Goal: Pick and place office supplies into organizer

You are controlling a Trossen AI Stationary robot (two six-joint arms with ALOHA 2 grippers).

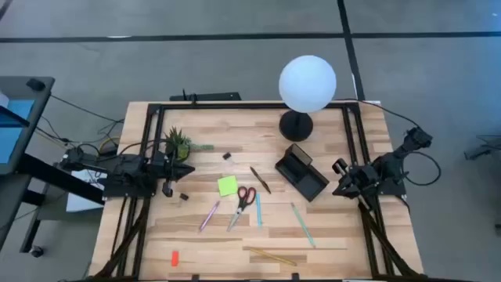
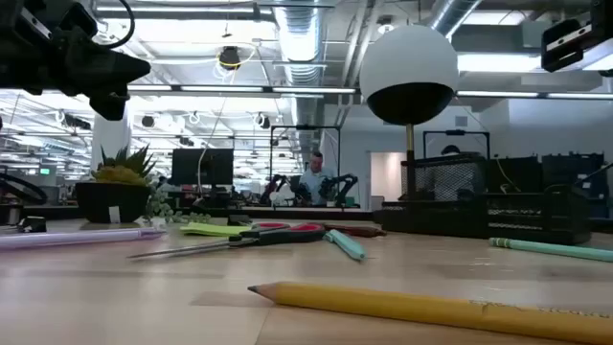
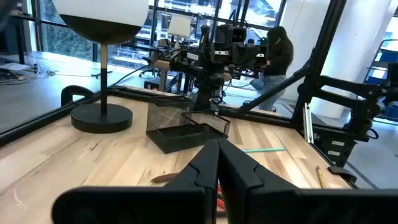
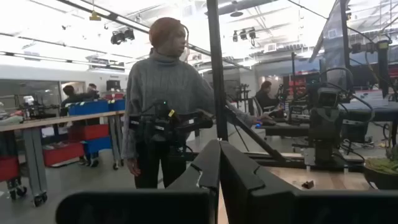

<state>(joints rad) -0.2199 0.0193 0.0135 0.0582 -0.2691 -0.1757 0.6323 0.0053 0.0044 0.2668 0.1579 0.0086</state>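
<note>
**Sizing up the loose supplies before any pick**

Waiting at opposite edges of the tabletop, the left gripper and right gripper both have their fingers pressed together, holding nothing. The organizer, a stiff black tray, sits near the right gripper, just in front of the lamp's base.

The scissors look the heaviest and most rigid item; a grip across the blades near the pivot would likely balance best. The sticky-note pad, just beside them, is light and soft-edged, best pinched across its sides. The pens and yellow pencil are slim and apt to roll, so mid-shaft suits them. The black clips and small red piece lie well apart, tiny and easily slipped.
</note>
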